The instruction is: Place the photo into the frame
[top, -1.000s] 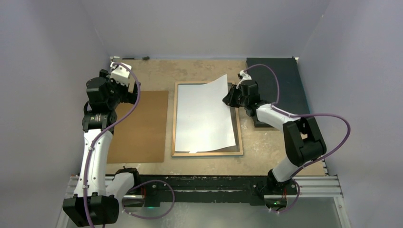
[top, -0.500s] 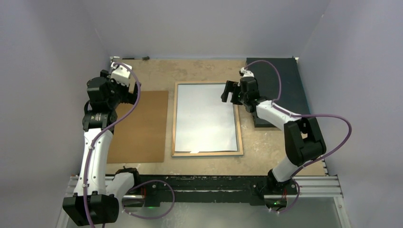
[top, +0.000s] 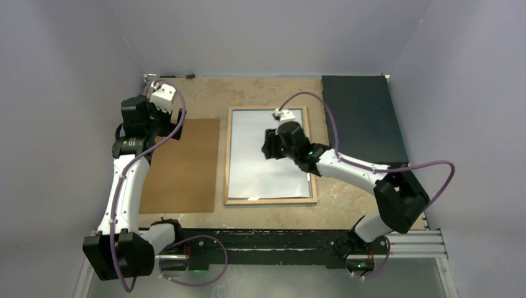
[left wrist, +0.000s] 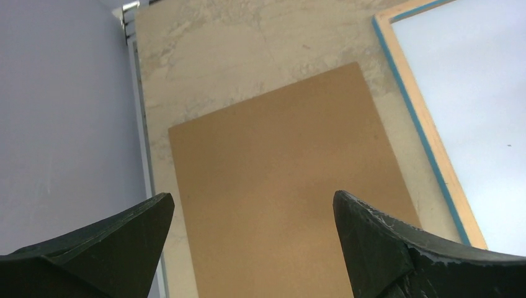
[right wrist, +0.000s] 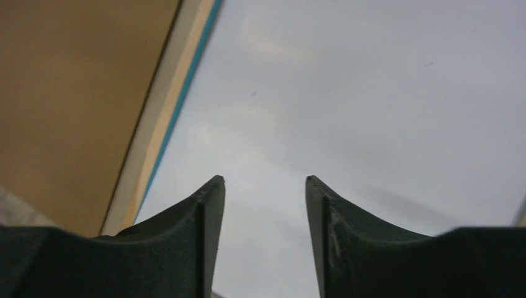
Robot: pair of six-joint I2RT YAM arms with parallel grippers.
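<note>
The photo point(top: 257, 171) lies flat, white back up, inside the tan rear rim of the frame point(top: 228, 158), which rests face down at the middle of the worktop point(top: 260, 93). The right end effector point(right wrist: 263, 181) hangs over the sheet's middle, its fingers a narrow gap apart with nothing between them; they do not touch the paper. The left end effector point(left wrist: 251, 197) is spread wide and empty above the brown backing board point(top: 183, 164), just left of the frame. A dark mat point(top: 363, 118) lies at the far right.
</note>
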